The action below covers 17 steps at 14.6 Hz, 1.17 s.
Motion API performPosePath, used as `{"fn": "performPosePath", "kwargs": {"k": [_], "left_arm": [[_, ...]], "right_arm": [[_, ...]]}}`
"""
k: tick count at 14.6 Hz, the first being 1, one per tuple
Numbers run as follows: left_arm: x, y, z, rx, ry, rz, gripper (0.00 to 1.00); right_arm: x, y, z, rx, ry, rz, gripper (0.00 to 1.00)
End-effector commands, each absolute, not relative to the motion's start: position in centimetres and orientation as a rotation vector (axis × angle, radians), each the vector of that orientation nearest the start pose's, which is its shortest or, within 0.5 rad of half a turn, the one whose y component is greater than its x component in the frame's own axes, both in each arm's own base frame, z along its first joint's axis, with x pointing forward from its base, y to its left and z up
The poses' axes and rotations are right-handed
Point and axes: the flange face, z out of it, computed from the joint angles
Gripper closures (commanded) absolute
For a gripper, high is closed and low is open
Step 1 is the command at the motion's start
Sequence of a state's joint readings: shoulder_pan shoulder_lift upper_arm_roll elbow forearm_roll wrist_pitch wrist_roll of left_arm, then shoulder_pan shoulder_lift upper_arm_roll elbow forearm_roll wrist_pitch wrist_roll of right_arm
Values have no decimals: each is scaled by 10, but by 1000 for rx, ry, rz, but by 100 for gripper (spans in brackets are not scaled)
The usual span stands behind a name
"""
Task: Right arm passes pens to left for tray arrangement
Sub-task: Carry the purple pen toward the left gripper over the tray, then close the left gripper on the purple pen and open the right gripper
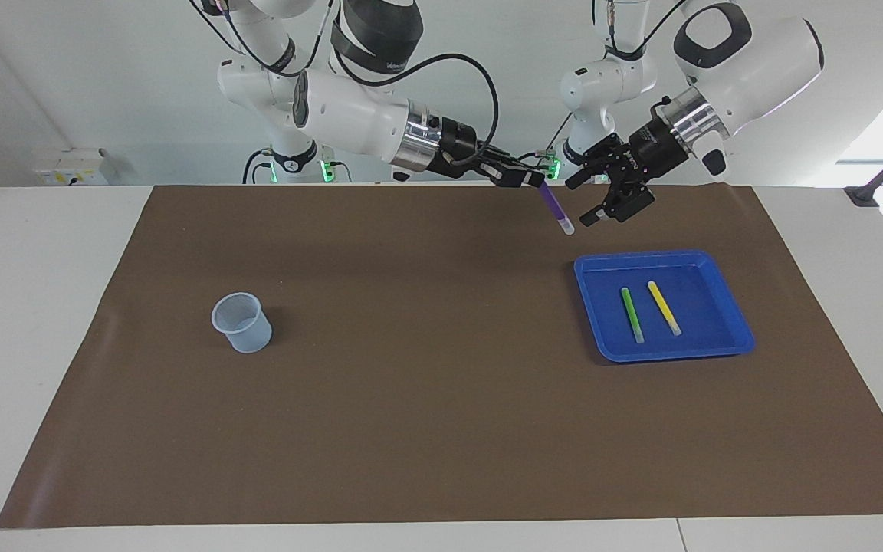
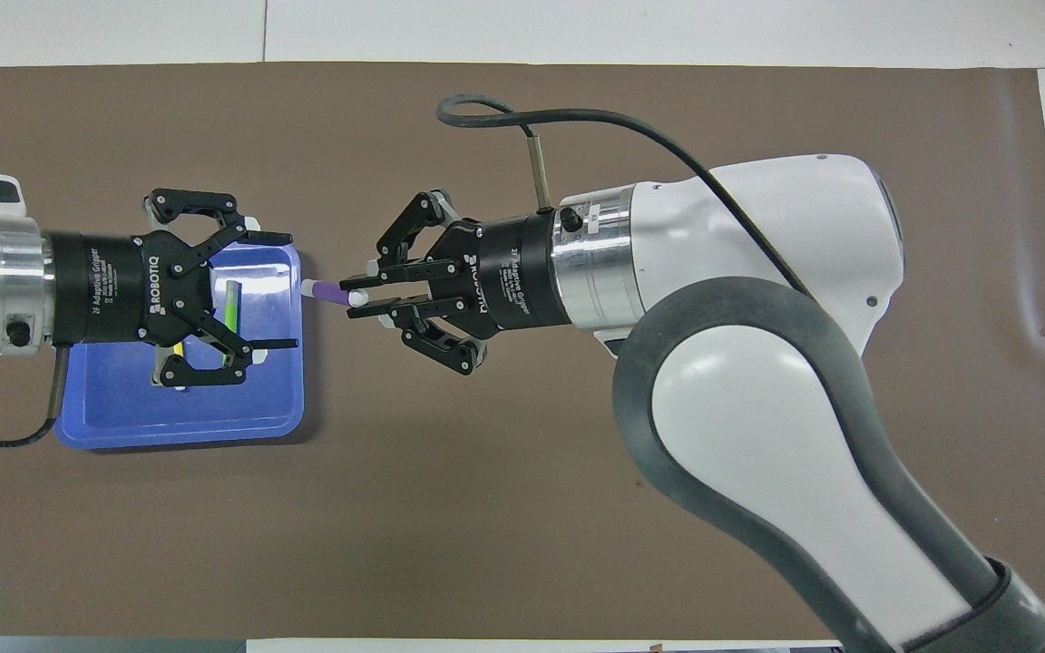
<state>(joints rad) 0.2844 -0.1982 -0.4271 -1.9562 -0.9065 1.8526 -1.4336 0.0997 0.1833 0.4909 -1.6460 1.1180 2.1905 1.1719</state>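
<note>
Pinching a slim purple pen (image 1: 555, 210) at upper centre, the right claw (image 1: 527, 181) faces the spread-open left claw (image 1: 581, 202) above a glossy blue tray (image 1: 733, 316).

- The right hand (image 2: 361, 305), at frame centre, pinches a purple pen (image 2: 330, 292) whose whitish tip points toward frame left.
- The left hand (image 2: 279, 290), fingers spread wide, faces that tip from frame left, over the blue tray (image 2: 214, 426).
- A green pen (image 2: 230, 305) lies in the tray.
- A yellow pen (image 2: 178, 350) shows only partly under the hand.
</note>
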Motion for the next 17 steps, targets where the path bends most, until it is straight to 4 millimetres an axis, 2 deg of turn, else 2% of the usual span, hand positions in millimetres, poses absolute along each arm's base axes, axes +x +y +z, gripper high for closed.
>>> {"fn": "performPosePath", "kwargs": {"k": [1, 5, 15, 16, 17], "left_arm": [[488, -148, 584, 1725, 1663, -647, 8], [482, -154, 580, 1728, 1635, -663, 9], [477, -165, 575, 1683, 1618, -624, 23], [477, -165, 576, 1680, 1618, -618, 25], [477, -165, 576, 1680, 1618, -616, 32]], "right_arm": [[539, 373, 580, -1736, 1126, 750, 100], [537, 375, 581, -1743, 1121, 746, 100], [534, 379, 578, -1754, 1123, 733, 100], [534, 379, 578, -1754, 1123, 733, 100], [534, 379, 578, -1754, 1123, 733, 100]]}}
